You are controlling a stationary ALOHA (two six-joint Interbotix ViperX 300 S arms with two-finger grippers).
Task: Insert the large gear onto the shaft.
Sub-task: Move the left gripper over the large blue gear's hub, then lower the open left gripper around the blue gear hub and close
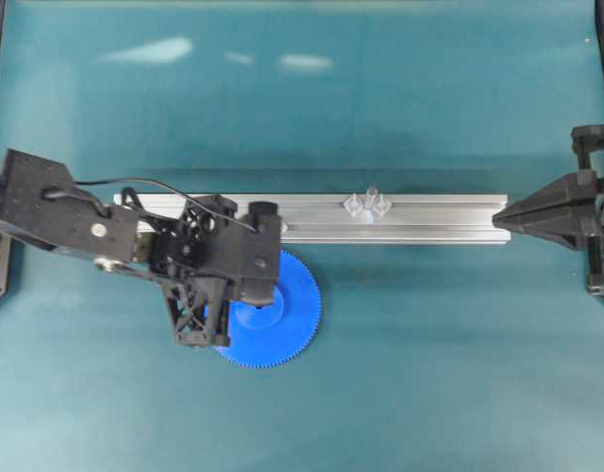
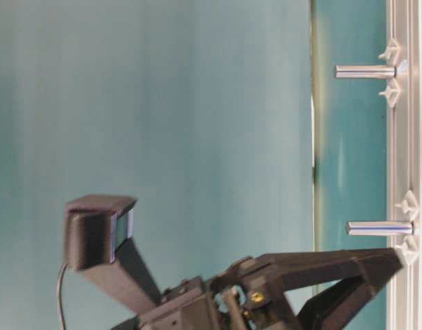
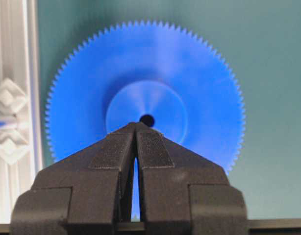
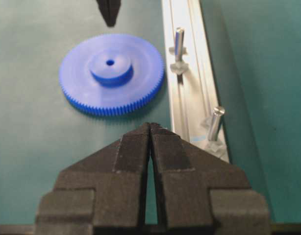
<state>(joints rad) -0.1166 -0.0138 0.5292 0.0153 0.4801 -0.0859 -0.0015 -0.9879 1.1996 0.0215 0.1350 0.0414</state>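
Observation:
The large gear (image 1: 294, 320) is a bright-blue toothed disc lying flat on the teal table, just in front of the aluminium rail (image 1: 430, 218). My left gripper (image 1: 262, 295) hangs over it, shut and empty. In the left wrist view its tips (image 3: 137, 125) sit just short of the centre hole of the gear (image 3: 189, 73). A shaft (image 1: 369, 200) stands on the rail between two diamond mounts. The right wrist view shows two shafts, far (image 4: 179, 41) and near (image 4: 215, 122), beside the gear (image 4: 111, 73). My right gripper (image 1: 506, 214) is shut and empty at the rail's right end.
The rail runs left to right across the table's middle, its left part under my left arm. The table-level view shows both shafts (image 2: 365, 71) (image 2: 379, 227) and a black gripper in front of the rail (image 2: 412, 137). Black frame posts stand at the table's side edges.

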